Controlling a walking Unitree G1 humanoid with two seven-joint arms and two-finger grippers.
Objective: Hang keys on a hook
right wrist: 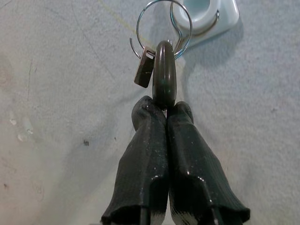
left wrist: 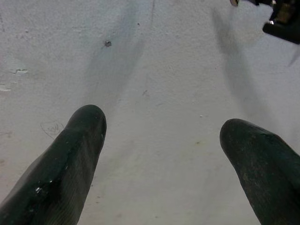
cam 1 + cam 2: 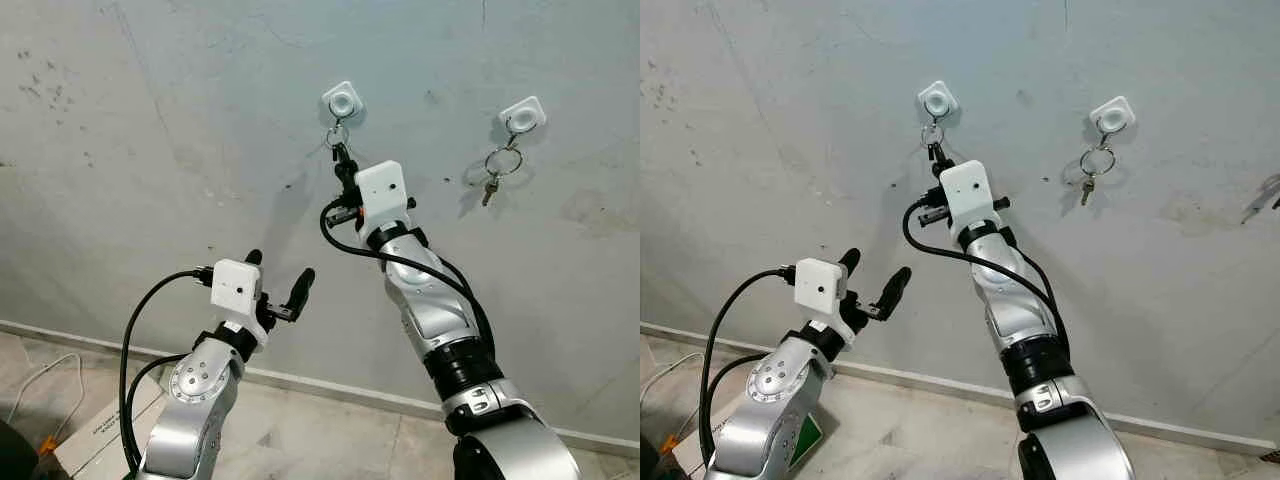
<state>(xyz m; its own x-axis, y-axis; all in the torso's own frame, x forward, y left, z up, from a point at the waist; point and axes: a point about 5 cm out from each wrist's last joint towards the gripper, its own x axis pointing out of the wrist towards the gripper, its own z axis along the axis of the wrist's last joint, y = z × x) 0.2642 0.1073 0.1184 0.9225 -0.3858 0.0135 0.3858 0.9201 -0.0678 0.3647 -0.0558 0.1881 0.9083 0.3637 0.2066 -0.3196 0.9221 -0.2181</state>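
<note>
My right gripper (image 1: 166, 108) pinches the dark oval key fob (image 1: 164, 75), its silver ring (image 1: 161, 26) looped on the left white square wall hook (image 1: 206, 16). I should confirm the ring seats fully before releasing. My left gripper (image 3: 278, 283) is spread, idle, low by the grey wall (image 3: 150, 150).

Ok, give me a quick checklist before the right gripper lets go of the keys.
1. Right gripper shut on the key: ok.
2. Key ring up at the left hook: ok.
3. Ring fully seated over the hook: cannot tell, it overlaps the hook's edge.
4. Left gripper open and apart from the keys: ok.
5. Other hook already holds its own keys: ok.
</note>
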